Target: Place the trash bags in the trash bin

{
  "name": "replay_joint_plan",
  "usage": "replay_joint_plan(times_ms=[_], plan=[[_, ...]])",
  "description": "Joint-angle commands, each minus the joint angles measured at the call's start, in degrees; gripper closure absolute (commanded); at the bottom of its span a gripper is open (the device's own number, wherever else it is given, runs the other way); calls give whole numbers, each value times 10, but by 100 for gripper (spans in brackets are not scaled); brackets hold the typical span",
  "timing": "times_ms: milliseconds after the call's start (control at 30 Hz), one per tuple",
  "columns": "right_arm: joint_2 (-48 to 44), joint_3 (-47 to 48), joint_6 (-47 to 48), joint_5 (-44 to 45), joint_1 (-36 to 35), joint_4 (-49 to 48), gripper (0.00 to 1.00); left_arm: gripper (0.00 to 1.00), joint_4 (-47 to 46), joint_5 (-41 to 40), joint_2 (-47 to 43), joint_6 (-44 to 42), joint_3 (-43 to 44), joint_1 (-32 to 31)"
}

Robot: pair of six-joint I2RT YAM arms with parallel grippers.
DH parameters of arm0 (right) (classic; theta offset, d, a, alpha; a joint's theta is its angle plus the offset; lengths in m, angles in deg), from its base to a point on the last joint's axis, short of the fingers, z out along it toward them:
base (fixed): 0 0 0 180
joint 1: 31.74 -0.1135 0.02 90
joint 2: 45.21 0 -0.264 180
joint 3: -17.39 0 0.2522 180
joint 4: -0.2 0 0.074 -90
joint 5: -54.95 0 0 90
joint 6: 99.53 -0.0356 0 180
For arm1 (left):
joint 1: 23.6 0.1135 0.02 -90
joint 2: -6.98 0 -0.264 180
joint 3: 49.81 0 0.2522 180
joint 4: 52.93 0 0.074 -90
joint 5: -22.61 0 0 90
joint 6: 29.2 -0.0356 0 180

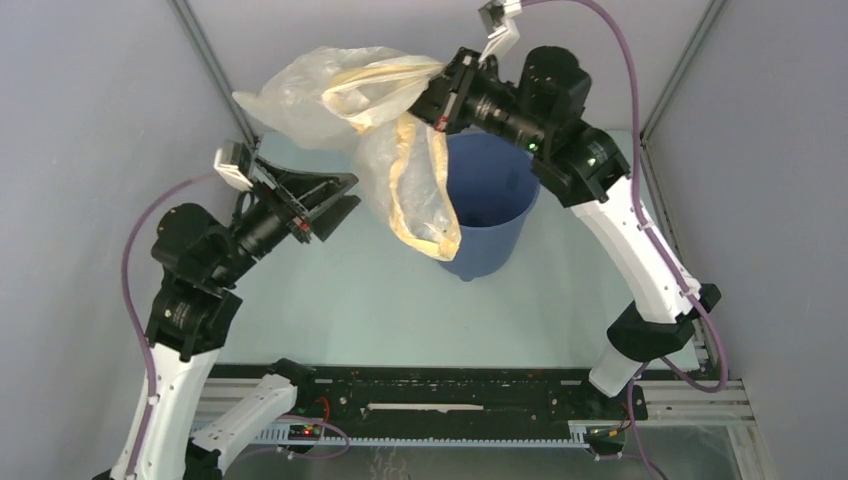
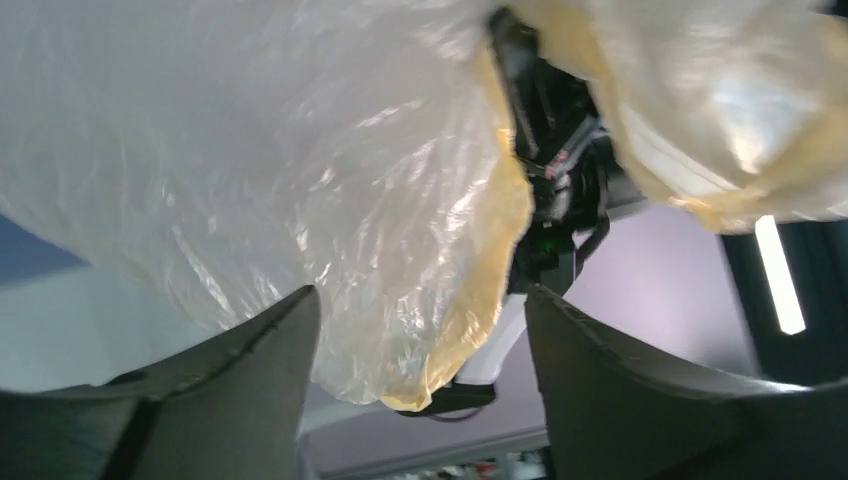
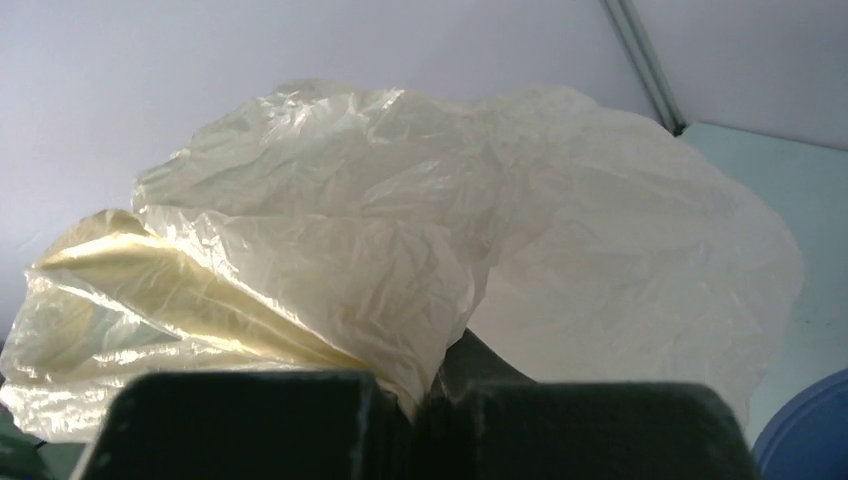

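Right gripper (image 1: pixel 432 88) was clamped shut on a bunched part of the trash bag (image 1: pixel 320 95), up in the air at the far side of the table (image 1: pixel 400 300). In the right wrist view the two fingers (image 3: pixel 250 420) met with the plastic (image 3: pixel 400 220) pinched between them, its yellow band creased at the left.

From the grip the bag spread two ways. One crumpled pale part ballooned out to the far left. A second lobe, edged in deeper yellow, hung down over the left side of the trash bin (image 1: pixel 495 200). Couldn't tell whether that lobe touched the bin. None of the bag was seen inside it.

The bin stood upright on the table, right of centre, mouth open, just beneath the right gripper. A blue sliver of it showed at the lower right of the right wrist view (image 3: pixel 810 430).

Left gripper (image 1: pixel 345 195) was spread wide, holding nothing, just left of the hanging lobe. In its wrist view the gripper (image 2: pixel 420 390) framed the bag (image 2: pixel 300 150), which hung just ahead of the fingertips, apart from them.
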Motion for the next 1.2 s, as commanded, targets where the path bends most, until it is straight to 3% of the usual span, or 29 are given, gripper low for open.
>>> replay_joint_plan(times_ms=[0, 300, 467, 567, 667, 867, 1033, 1167], plan=[[-28, 20, -58, -190, 87, 22, 100, 15, -33, -17, 0, -169, 110, -5], [-118, 1, -90, -342, 278, 154, 100, 7, 29, -118, 58, -304, 230, -5], [-195, -123, -80, -384, 358, 76, 100, 7, 70, -141, 130, -365, 317, -5], [-196, -129, -114, -399, 403, 69, 100, 7, 63, -117, 177, -355, 356, -5], [-188, -127, -122, -420, 417, 119, 100, 1, 82, -132, 220, -356, 403, -5], [-222, -200, -66, -484, 418, 226, 100, 1, 85, -163, 292, -355, 438, -12], [-235, -237, -43, -457, 421, 241, 100, 24, 81, -167, 367, -336, 443, -42], [-224, -226, -72, -448, 421, 208, 100, 34, 109, -151, 441, -342, 462, -73]])
